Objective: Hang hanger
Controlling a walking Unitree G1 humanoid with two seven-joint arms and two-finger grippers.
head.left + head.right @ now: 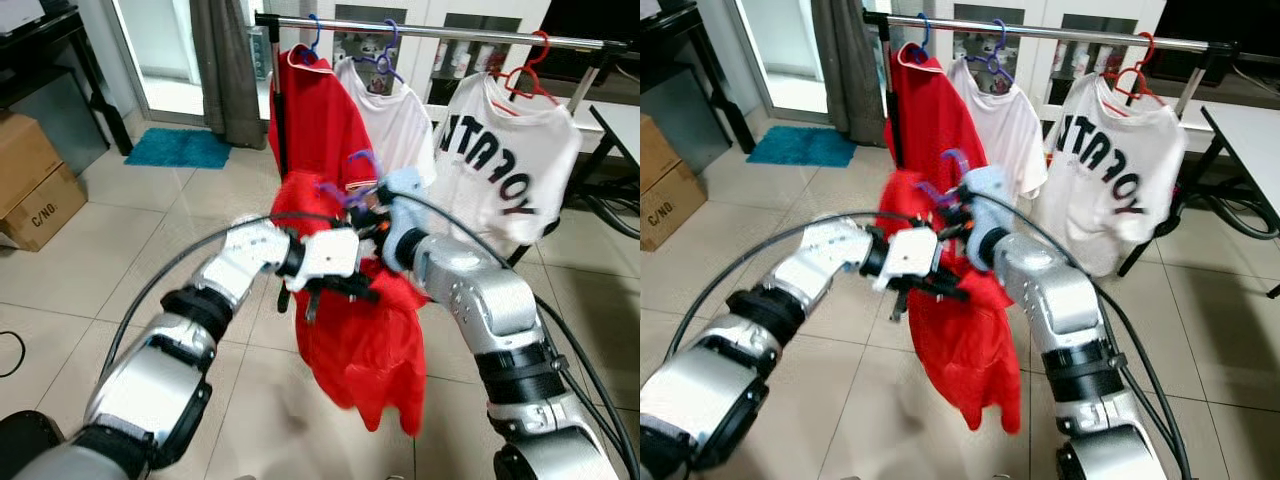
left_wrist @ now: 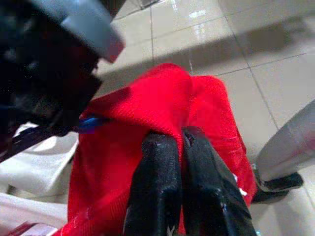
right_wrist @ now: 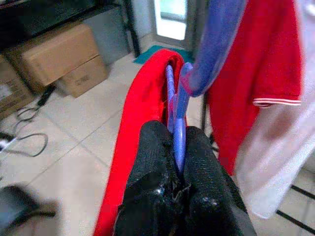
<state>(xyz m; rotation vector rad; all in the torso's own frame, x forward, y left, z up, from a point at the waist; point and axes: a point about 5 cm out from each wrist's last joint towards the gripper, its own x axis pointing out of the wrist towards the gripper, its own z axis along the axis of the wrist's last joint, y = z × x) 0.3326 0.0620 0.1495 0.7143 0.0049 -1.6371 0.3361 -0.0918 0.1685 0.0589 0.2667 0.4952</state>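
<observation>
Below and in front of the horizontal metal clothes rail [image 1: 450, 32], the right gripper [image 3: 178, 147] has its jaws clamped on the purple plastic hanger [image 3: 179, 105]. This hanger carries a loose red mesh shirt [image 1: 365, 340]. The left gripper [image 2: 178, 147], jaws clamped on the shirt's fabric, is beside it. On the rail hang a red polo shirt [image 1: 315, 115] and two white T-shirts [image 1: 510, 165].

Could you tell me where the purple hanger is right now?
The purple hanger is pinched in the right claw, carrying the red garment before the rail.
</observation>
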